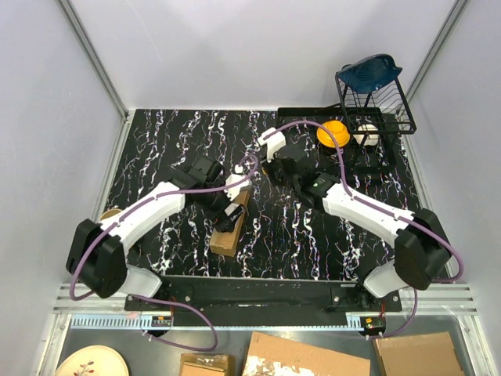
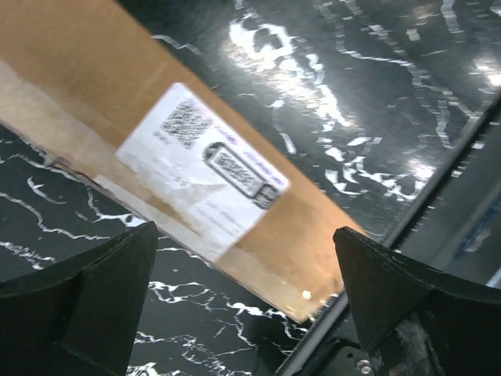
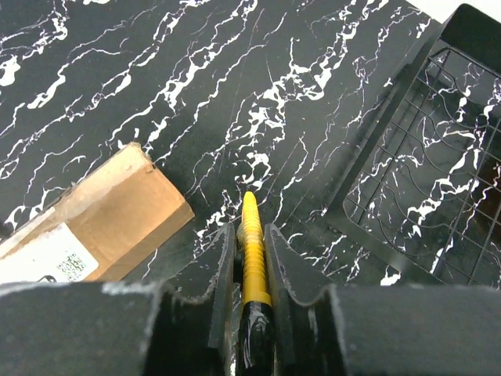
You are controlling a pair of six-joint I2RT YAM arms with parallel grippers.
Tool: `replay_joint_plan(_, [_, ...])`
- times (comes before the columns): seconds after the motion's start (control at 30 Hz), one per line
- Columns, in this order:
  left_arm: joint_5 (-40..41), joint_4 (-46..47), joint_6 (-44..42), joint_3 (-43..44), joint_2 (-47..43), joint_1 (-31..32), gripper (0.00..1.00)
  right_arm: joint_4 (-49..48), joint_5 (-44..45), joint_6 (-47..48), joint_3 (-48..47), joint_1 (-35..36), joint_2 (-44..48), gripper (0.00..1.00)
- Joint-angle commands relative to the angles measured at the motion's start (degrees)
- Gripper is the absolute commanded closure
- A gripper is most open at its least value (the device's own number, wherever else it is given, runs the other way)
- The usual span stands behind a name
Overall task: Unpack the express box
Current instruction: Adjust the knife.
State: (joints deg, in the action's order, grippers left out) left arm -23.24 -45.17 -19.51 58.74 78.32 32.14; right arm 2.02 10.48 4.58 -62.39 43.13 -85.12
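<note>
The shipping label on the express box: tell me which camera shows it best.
Left wrist: the shipping label sits mid-frame on the express box, codes visible though blurred. Right wrist catches only its corner at the left edge. Top external shows the box under the left arm, label not discernible.

Bright, even light is falling from above in the overhead view. In the left wrist view, glare is streaking the glossy counter, and the label on the express box is blurring.

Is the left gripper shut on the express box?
No, the left gripper stands wide open, and the express box shows through the gap.
</note>
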Motion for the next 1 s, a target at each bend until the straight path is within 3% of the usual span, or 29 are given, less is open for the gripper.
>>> replay_joint_plan(0.0, [10.6,4.4,0.8,3.4,3.9,-0.3,0.01,-6.9,0.0,-1.8,-1.0,-0.2,0.8,1.0])
replay_joint_plan(0.13, [-4.6,-1.0,-6.9,7.4,0.3,-11.8,0.01,-2.4,-2.0,-7.6,-0.3,-0.1,2.8,1.0])
replay_joint_plan(0.23, [-10.4,-5.7,-15.3,8.1,-3.5,-20.1,0.01,0.3,-4.4,-11.3,2.4,-0.1,3.6,1.0])
replay_joint_plan(0.33, [-11.9,-8.5,-23.9,4.0,-5.9,-23.4,0.01,1.8,-7.0,-14.3,4.3,-0.1,3.1,1.0])
replay_joint_plan(0.53, [-7.3,-0.2,-27.6,-6.9,-3.2,-19.3,0.01,4.9,-9.1,-17.2,2.3,1.5,-1.3,1.0])
replay_joint_plan(0.7, [-5.7,5.3,-28.8,-9.1,0.3,-18.2,0.01,4.9,-9.7,-17.8,-2.7,2.1,-6.5,1.0])
replay_joint_plan(0.97, [-17.0,2.6,-32.1,-10.4,-1.4,-14.8,0.01,1.8,-10.4,-17.9,-9.5,2.0,-13.7,1.0])
